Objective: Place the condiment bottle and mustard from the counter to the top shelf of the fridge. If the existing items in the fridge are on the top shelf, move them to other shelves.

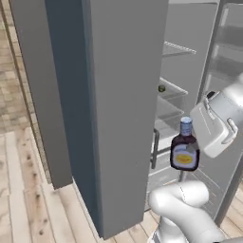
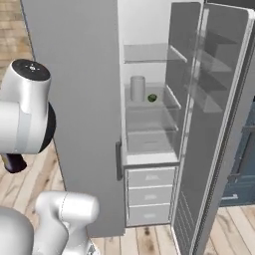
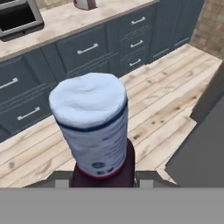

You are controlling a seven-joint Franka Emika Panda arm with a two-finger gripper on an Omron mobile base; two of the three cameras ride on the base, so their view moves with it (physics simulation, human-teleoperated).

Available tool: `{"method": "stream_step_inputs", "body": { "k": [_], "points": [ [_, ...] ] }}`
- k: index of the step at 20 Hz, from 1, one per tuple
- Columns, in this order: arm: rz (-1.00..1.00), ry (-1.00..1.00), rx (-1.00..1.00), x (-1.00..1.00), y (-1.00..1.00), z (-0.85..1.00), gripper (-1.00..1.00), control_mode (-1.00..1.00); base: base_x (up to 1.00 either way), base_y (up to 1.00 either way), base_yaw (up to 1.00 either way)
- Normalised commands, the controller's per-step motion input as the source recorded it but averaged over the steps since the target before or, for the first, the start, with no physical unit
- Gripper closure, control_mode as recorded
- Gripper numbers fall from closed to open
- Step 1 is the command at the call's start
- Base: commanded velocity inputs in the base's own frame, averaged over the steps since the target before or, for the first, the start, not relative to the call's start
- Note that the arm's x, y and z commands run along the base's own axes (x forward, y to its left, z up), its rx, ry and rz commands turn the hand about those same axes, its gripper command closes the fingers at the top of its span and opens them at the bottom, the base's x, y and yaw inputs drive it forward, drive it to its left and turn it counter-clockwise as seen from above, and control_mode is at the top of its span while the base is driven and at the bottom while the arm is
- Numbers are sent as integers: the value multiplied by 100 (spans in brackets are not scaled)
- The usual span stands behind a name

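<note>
The condiment bottle [image 1: 184,151], dark with a blue cap and an orange-yellow label, hangs upright in front of the fridge's open compartment, with my gripper [image 1: 193,147] shut on it from the right. In the hand view its cap [image 3: 89,103] looms close, between my dark fingertips [image 3: 146,178]. The fridge [image 2: 79,74] shows its pale shelves. The highest visible shelf [image 2: 149,54] is bare. One rack lower stand the translucent cylinder [image 2: 137,88] and the green ball [image 2: 152,98], the ball [image 1: 162,88] also showing from the left. The mustard is out of view.
The open fridge door [image 2: 214,99], with racks inside, stands to the right of the compartment. White drawers [image 2: 148,194] sit under the shelves. Behind the hand lie the beige counter [image 3: 65,19], its dark drawers [image 3: 83,48], a microwave [image 3: 17,17] and wooden floor [image 3: 166,100].
</note>
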Motion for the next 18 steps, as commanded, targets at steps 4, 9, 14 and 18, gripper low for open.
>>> {"method": "stream_step_inputs", "body": {
  "k": [4, 9, 14, 18],
  "points": [
    [0, 0, 0, 0, 0, 0, 100, 100, 69, -75, 28],
    [0, 0, 0, 0, 0, 0, 100, 100, 25, -42, 28],
    [0, 0, 0, 0, 0, 0, 100, 100, 5, -27, 37],
    [0, 0, 0, 0, 0, 0, 100, 100, 18, -46, 32]
  ]
}}
